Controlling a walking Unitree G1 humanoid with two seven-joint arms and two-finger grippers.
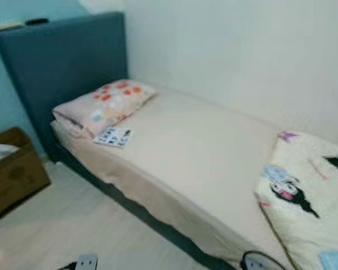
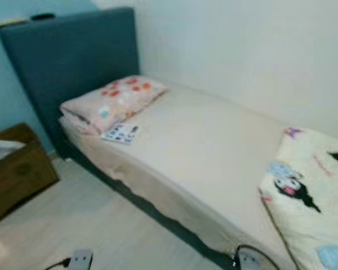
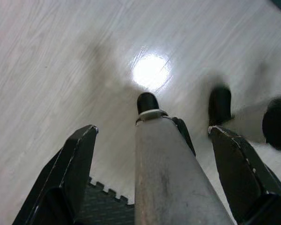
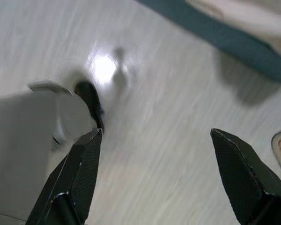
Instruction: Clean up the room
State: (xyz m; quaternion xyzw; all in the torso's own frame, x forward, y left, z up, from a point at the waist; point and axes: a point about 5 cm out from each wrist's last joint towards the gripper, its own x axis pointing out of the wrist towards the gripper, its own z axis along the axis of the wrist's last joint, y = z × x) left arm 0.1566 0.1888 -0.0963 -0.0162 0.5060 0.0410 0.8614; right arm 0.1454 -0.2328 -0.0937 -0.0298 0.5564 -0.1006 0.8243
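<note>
Left eye view: a bed holds a pillow, a small sheet of paper just beside it, and a cartoon blanket. Both grippers, left gripper and right gripper, hang over the floor, fingers apart, holding nothing.

Matt cream cloth sheet covers the bed; padded blue fabric headboard; glossy pale wood-grain floor; brown cardboard box at nine o'clock.
</note>
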